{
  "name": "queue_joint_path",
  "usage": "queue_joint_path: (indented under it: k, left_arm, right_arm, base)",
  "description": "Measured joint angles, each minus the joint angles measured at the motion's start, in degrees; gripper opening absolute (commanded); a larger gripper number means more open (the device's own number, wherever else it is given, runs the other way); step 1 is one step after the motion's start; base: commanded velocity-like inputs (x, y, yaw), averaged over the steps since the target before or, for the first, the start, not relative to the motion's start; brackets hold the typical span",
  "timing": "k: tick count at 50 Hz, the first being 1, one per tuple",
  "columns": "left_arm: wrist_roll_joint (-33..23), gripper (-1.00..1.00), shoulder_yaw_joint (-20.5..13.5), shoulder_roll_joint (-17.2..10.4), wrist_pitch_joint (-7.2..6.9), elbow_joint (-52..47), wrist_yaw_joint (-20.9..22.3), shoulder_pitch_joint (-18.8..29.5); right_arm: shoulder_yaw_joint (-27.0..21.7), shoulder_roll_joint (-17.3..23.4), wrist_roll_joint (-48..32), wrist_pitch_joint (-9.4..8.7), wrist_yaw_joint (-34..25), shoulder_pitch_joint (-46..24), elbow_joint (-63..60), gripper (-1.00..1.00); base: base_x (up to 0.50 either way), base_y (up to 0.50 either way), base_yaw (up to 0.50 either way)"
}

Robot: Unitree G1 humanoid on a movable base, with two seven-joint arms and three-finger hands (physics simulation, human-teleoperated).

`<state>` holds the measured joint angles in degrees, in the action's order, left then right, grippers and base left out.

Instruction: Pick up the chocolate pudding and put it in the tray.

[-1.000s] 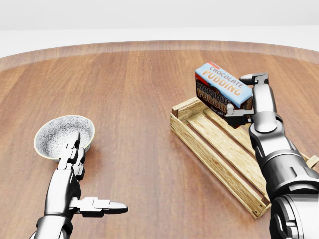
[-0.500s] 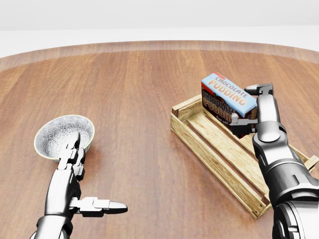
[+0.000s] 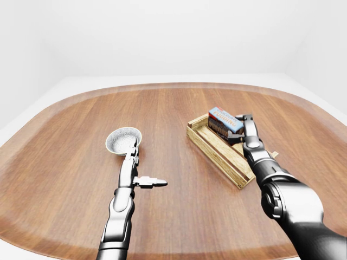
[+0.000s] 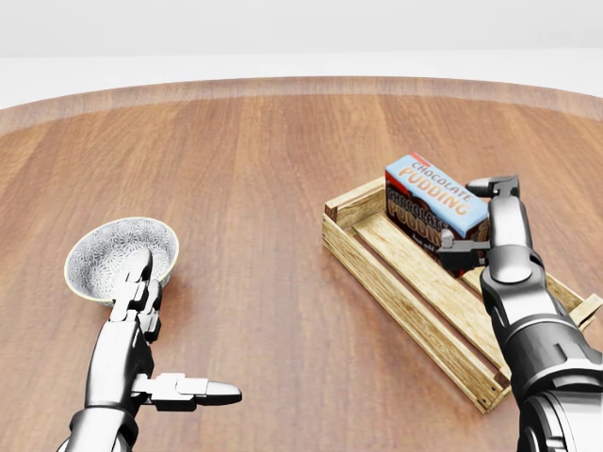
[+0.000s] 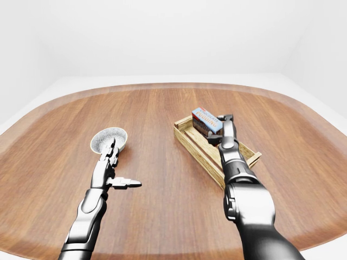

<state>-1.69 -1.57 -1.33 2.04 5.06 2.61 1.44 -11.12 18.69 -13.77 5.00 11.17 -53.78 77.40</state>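
Gripping the chocolate pudding (image 4: 435, 199), a blue-topped, brown-sided box with its name printed large, the right hand (image 4: 479, 218) has fingers clamped on its right end, holding it tilted over the far end of the wooden tray (image 4: 407, 294).

Rounded wooden table (image 4: 283, 141), slatted wooden tray (image 4: 405, 282) at head view's right, patterned bowl (image 4: 108, 250) at left

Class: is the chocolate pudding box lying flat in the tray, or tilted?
Tilted: the chocolate pudding box slants over the tray, gripped by the right hand.
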Motion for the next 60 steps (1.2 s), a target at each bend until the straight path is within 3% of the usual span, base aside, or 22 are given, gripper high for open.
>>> queue_joint_path:
  k: [32,60]
  left_arm:
    - [0.2,1.00,-0.1,0.0,-0.55,-0.2,-0.1,0.1]
    - [0.0,1.00,0.0,0.0,-0.16,0.0,0.0,0.0]
  right_arm:
    - [-0.2,0.2,-0.6,0.00,0.6,2.6,0.2,-1.00]
    - [-0.3,0.0,-1.4,0.00,1.1,4.8,0.5,-1.00]
  base:
    - [0.00,0.00,0.00]
    - [0.00,0.00,0.00]
